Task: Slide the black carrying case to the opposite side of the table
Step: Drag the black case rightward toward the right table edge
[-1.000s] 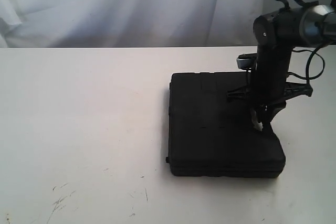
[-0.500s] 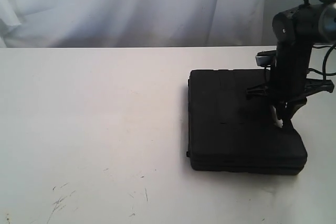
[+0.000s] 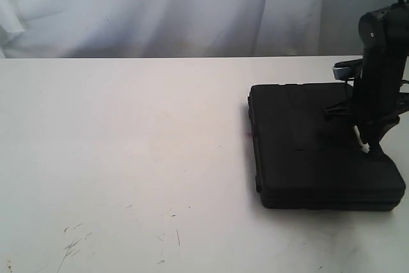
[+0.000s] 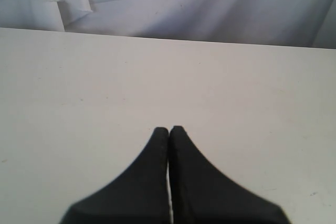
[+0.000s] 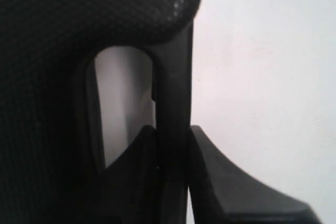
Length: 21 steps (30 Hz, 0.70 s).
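The black carrying case lies flat at the right end of the white table. My right gripper comes down from above at the case's right side. In the right wrist view the right gripper is shut on the case's handle bar, one finger inside the handle opening and the other outside; the textured lid fills the frame beside it. My left gripper is shut on nothing over bare tabletop, and it does not show in the exterior view.
A white curtain hangs behind the table's far edge. Dark scuff marks lie near the front left. A small red spot sits just left of the case. The case's right edge is close to the frame edge.
The right gripper has moved to the right with the handle in it, and the case has slid about a hundred pixels rightward across the table.
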Motion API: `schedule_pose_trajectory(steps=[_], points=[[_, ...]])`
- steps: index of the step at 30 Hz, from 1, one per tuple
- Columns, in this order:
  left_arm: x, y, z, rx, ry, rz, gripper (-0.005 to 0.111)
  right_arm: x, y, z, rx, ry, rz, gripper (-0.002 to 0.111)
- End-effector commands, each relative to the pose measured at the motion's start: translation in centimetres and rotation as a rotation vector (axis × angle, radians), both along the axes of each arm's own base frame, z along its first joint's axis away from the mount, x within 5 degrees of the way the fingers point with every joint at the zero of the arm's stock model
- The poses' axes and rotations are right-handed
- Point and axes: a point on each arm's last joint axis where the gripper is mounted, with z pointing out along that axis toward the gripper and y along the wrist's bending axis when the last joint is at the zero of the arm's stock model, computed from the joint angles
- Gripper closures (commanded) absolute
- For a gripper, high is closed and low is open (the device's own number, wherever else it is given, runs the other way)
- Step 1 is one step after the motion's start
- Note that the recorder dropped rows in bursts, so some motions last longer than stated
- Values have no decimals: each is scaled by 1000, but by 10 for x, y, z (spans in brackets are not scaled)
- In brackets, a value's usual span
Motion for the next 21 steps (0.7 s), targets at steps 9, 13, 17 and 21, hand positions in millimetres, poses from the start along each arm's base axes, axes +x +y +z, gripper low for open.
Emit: schedule_pose_trajectory(steps=[9,13,17,21], points=[[0,0,0,2,-10,-6,107,1,-10,8,8,-17,29,108],[0,0,0,2,-10,-6,107,1,-10,8,9,-18,-9,108],[0,0,0,2,-10,-6,107,1,-10,8,7,-18,-8,108],[0,0,0,2,-10,-6,107,1,-9,8,12,-17,-11,107]])
